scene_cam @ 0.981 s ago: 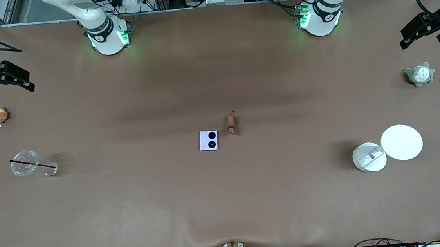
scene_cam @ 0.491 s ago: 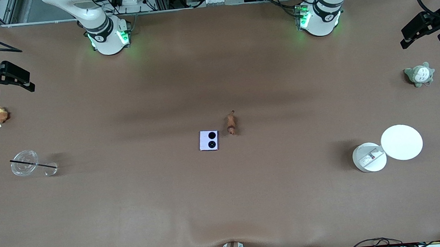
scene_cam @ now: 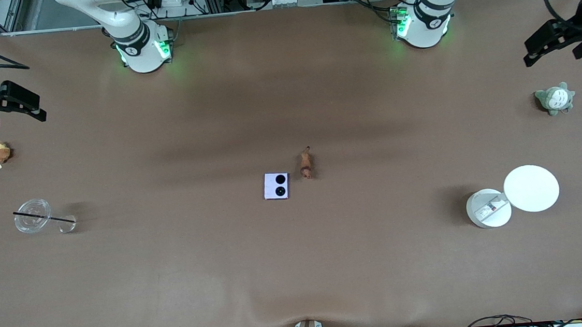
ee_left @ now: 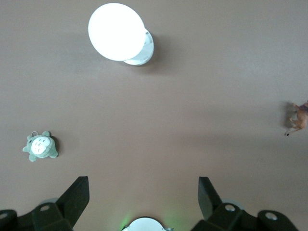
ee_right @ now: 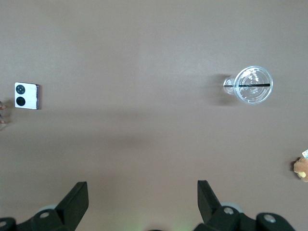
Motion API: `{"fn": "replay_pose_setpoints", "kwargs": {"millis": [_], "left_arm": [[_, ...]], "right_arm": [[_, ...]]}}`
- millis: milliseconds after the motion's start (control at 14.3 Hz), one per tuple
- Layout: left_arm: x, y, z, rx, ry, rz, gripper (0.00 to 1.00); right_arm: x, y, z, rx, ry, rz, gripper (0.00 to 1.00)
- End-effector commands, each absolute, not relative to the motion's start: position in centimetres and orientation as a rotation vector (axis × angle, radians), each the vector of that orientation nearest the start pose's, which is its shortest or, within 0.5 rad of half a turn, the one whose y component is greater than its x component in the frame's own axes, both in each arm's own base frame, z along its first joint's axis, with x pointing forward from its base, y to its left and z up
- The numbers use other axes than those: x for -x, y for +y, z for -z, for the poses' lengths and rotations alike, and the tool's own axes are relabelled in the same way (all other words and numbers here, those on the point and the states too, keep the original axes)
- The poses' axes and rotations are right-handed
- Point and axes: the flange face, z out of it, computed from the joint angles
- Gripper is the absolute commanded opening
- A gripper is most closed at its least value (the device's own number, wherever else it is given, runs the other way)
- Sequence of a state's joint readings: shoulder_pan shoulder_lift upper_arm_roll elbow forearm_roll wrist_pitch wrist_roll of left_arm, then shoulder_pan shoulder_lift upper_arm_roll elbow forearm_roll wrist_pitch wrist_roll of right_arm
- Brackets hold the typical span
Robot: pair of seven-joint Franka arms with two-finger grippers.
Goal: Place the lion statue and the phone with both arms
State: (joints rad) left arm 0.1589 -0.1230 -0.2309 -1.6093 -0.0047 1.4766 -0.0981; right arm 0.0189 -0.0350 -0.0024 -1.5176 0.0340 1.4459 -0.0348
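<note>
Lion statue [scene_cam: 305, 164] — phone [scene_cam: 276, 186] — unmoved

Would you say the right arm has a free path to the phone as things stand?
Probably yes. The right gripper hangs open at its end of the table, and only bare table lies between it and the phone. The lion statue sits beside the phone, apart from it.
</note>
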Motion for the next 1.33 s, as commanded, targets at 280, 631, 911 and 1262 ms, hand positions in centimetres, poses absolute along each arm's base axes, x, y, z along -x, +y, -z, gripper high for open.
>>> {"fn": "replay_pose_setpoints", "kwargs": {"millis": [280, 631, 911, 1262], "left_arm": [[-53.1, -12.9, -61.6, 3.135, 0.099, -0.110, 1.00], [-55.4, -17.7, -56.6, 3.157, 0.106, -0.156, 1.00], [-57.7, -22.1, -51.2, 3.200, -0.064, -0.166, 1.00], [-57.8, -28.7, -44.7, 3.172, 0.018, -0.175, 1.00]], "right_arm": [[-53.1, 1.2, -65.6, 3.096, -0.104, -0.061, 1.00], [-53.1, 1.2, -65.4, 3.096, -0.102, -0.068, 1.00], [-53.6, 1.2, -64.8, 3.095, -0.097, -0.084, 1.00], [-53.7, 1.2, -64.6, 3.095, -0.097, -0.092, 1.00]]}}
